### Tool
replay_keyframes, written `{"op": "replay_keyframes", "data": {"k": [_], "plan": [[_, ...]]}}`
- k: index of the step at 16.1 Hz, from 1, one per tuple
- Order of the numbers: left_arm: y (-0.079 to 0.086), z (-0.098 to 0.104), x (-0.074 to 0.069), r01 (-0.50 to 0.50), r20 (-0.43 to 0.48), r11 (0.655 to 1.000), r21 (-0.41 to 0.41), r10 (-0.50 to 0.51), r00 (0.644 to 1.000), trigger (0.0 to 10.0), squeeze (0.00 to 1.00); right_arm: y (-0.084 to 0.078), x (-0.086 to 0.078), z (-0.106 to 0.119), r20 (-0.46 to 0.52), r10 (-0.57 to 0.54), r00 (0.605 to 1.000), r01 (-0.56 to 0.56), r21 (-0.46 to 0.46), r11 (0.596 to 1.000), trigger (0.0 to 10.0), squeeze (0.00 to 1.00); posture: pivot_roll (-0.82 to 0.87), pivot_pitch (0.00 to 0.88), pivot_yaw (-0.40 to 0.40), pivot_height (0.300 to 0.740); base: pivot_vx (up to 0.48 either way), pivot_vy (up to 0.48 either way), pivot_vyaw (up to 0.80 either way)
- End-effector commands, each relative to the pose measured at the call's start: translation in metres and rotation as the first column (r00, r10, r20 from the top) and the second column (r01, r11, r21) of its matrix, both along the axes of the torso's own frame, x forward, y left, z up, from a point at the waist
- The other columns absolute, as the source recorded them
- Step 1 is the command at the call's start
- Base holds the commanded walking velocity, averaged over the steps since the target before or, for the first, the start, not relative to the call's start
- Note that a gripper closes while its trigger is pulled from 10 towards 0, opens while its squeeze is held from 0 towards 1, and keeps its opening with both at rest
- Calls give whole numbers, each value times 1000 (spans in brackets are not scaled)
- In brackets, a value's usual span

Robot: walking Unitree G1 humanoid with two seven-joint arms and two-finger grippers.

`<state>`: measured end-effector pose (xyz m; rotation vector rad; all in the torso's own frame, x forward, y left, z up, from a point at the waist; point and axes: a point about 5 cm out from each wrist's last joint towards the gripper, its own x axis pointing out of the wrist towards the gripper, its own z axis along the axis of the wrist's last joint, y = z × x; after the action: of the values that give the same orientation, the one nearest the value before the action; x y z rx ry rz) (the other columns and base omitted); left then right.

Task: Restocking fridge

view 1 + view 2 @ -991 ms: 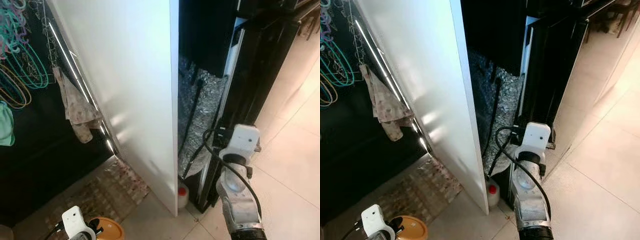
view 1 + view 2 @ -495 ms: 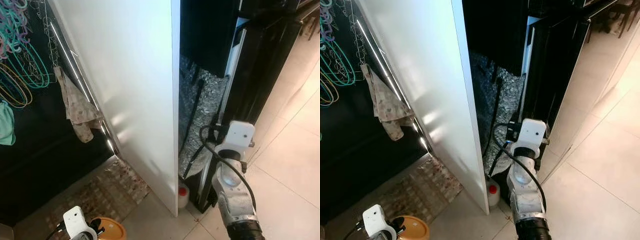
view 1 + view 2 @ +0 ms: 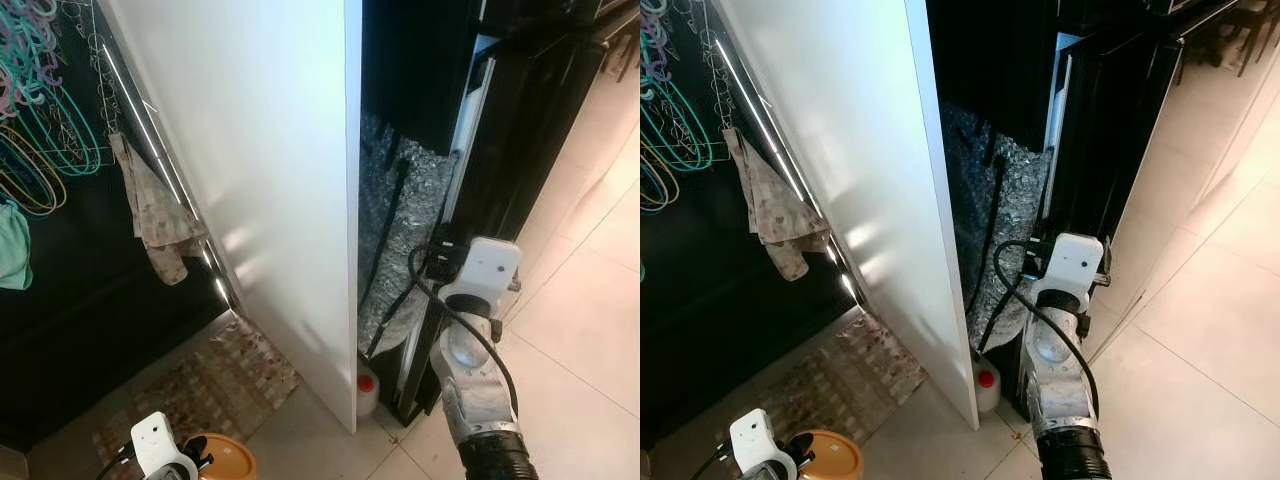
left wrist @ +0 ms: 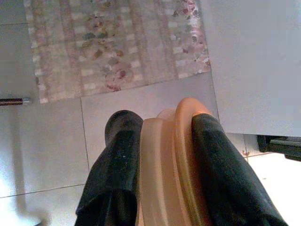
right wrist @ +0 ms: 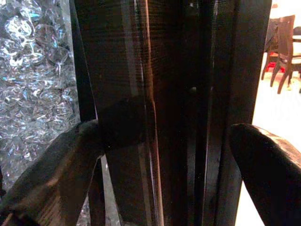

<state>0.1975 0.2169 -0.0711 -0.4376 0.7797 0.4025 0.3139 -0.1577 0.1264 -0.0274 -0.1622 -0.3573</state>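
So compared with half a second back, the right arm sits a bit further right in the head views, wrist camera level with the black fridge door (image 3: 520, 130) edge; white panel (image 3: 270, 170), silvery foil (image 3: 395, 230), a small red-capped bottle (image 3: 366, 388), a rag (image 3: 155, 220) and hangers (image 3: 45, 140) all unchanged; left wrist view: left gripper (image 4: 162, 165) clamped on an orange lid (image 4: 176, 160) over the patterned mat (image 4: 113, 47); right wrist view: right gripper (image 5: 164, 155) fingers spread wide either side of the door edge, gripping nothing; fridge interior too dark to make out.
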Motion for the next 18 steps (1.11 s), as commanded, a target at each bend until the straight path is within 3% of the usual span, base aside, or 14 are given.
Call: {"op": "replay_keyframes", "data": {"k": [1,2,8,10,13,15,18], "plan": [[2,-1,-3,7,-11,1000,4,-7,1000,10000,0,-4,-1,6,33,-36,999,36,1,999,10000,0,-136,0,120,740,0,0,0],[2,-1,-3,8,-11,1000,4,-8,1000,10000,0,-4,-1,7,35,-38,999,38,1,999,10000,0,-136,0,120,740,0,0,0],[0,-2,-4,18,-16,1000,-3,-18,1000,10000,0,-55,-48,-4,-2,-263,965,262,-41,964,10000,0,-152,0,124,740,0,0,0],[-1,-3,-5,21,-21,1000,-4,-21,1000,10000,0,-83,-68,-9,-34,-364,931,361,-71,930,10000,0,-161,0,123,740,0,0,0],[-2,-4,-6,28,-26,1000,-8,-28,999,10000,0,-113,-94,-23,-116,-476,872,475,-38,879,10000,0,-169,0,122,740,0,0,0],[-3,-4,-6,30,-27,1000,-10,-30,999,10000,0,-121,-107,-29,-149,-530,835,532,-30,846,10000,0,-173,0,121,740,0,0,0],[-3,-4,-6,33,-26,999,-11,-33,999,10000,0,-130,-122,-48,-253,-565,785,595,58,802,10000,0,-173,0,121,740,0,0,0]]}}
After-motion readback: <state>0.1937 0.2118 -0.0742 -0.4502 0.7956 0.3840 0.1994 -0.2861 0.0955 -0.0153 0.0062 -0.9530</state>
